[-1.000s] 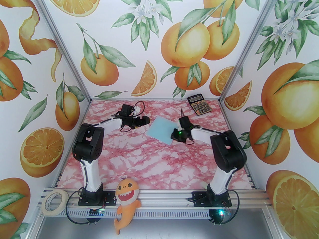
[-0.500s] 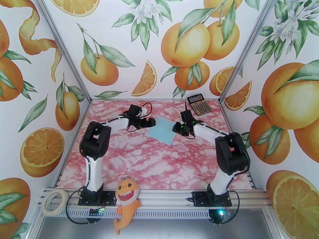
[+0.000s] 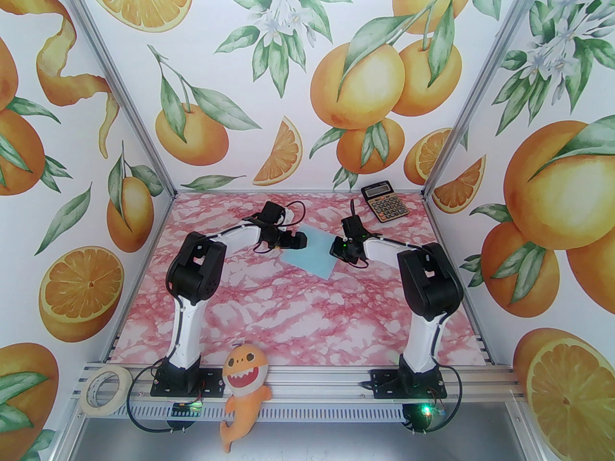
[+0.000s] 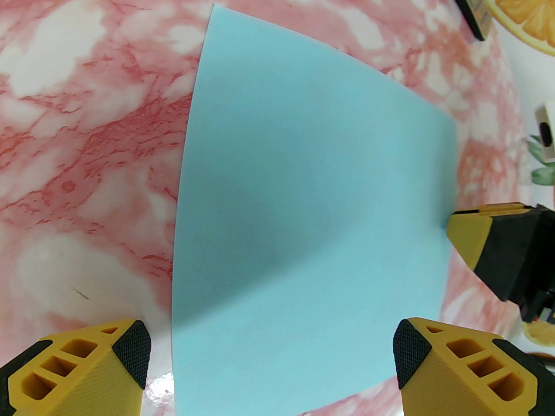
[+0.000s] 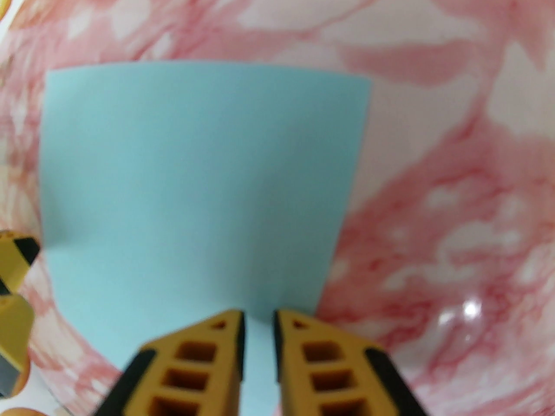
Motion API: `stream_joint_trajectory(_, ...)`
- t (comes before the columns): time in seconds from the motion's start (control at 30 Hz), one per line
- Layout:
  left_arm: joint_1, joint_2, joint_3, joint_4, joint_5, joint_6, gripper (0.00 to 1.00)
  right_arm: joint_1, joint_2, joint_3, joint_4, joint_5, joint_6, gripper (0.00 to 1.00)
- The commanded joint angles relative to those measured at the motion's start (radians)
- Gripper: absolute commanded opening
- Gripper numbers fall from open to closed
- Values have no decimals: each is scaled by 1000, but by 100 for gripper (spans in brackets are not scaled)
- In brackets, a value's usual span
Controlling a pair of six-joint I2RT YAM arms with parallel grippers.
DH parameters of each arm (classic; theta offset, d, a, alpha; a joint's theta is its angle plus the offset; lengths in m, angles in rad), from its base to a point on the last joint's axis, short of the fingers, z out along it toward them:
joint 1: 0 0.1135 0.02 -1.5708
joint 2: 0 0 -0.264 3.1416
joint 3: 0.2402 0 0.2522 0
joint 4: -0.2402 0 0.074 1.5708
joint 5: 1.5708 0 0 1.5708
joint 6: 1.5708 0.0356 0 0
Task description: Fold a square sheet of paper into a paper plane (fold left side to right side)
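Note:
The square sheet of paper (image 3: 313, 256) lies flat and unfolded on the pink marble table (image 3: 269, 305), turned like a diamond. My left gripper (image 3: 301, 239) hovers over its left corner. In the left wrist view this gripper (image 4: 271, 349) is open wide, its fingers straddling the near edge of the sheet (image 4: 303, 189). My right gripper (image 3: 335, 250) sits at the sheet's right edge. In the right wrist view its fingers (image 5: 259, 319) stand almost together with only a thin slit, low over the sheet (image 5: 195, 167), holding nothing.
A black-and-gold calculator (image 3: 385, 203) lies at the back right of the table. A roll of tape (image 3: 104, 391) and an orange plush shark (image 3: 244, 382) rest on the front rail between and beside the arm bases. Patterned walls close in three sides.
The left arm has swung right, bringing its gripper over the paper's left corner. The right gripper has shifted back and slightly left along the paper's right edge. The paper stays flat.

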Motion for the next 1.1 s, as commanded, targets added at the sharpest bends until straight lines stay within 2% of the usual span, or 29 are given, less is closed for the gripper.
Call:
stream_joint_trajectory(0.0,-66,24,-8,-60,55,-17,97,13,36,-23,8,12,5,20)
stream_joint_trajectory(0.3,-77,-9,-99,144,228,-225,97,17,36,-36,26,-2,8,20)
stream_joint_trajectory(0.7,-51,68,-124,624,512,-538,97,13,58,-45,35,-17,3,20)
stream_joint_trajectory(0.83,-40,73,-171,794,550,-633,97,11,52,-52,39,-16,2,20)
stream_joint_trajectory(0.93,-35,76,-182,831,554,-656,97,10,50,-54,39,-17,2,20)
stream_joint_trajectory(0.97,-22,85,-212,971,569,-746,97,7,51,-56,39,-17,2,20)
stream_joint_trajectory(1.0,-1,115,-238,1219,586,-910,96,6,47,-59,39,-17,2,20)
stream_joint_trajectory(1.07,7,132,-238,1308,587,-974,96,7,49,-59,39,-17,2,20)
